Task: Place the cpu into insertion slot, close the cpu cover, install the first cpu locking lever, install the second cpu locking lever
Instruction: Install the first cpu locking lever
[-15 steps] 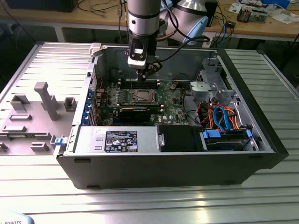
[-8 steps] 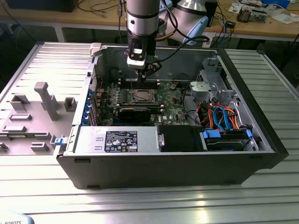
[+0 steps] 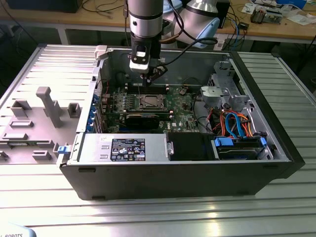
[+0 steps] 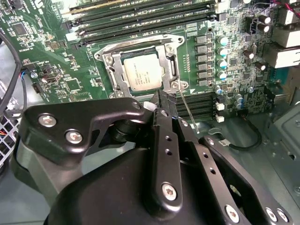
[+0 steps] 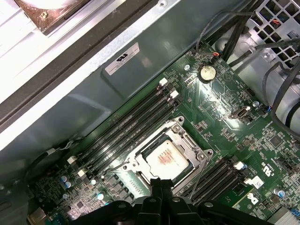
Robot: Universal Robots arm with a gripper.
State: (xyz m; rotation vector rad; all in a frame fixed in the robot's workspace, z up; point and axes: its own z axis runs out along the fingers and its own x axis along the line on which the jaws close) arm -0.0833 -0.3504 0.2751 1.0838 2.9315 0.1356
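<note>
Claw point(image 4: 157, 101): the black fingers are closed tip to tip with nothing gripped between them; it is held low over the motherboard point(image 4: 56, 70), just beside the socket.
Cpu point(image 4: 143, 75): it is seated flat in the insertion slot point(image 4: 108, 60), metal top up, as seen in both wrist views.
Cpu cover point(image 4: 172, 68): it is judged to be down, its frame lying around the chip's edges.
Locking lever point(image 4: 186, 108): a thin wire rod is seen rising at a slant from the socket corner nearest the claw; contact with the fingertips cannot be told.
Step in hand: this is judged to be lever installation, since chip placement and cover closing appear done.
Technique: the rod should be pushed near its free end with the closed tips, then carried down and sideways under its retaining hook. Pressure should be kept off the chip and the neighbouring memory slots.
Risk: the thin rod may slip off the narrow tips and spring back.
Setting: the computer case point(image 3: 173, 173) is laid open on the table point(image 3: 148, 217).
</note>
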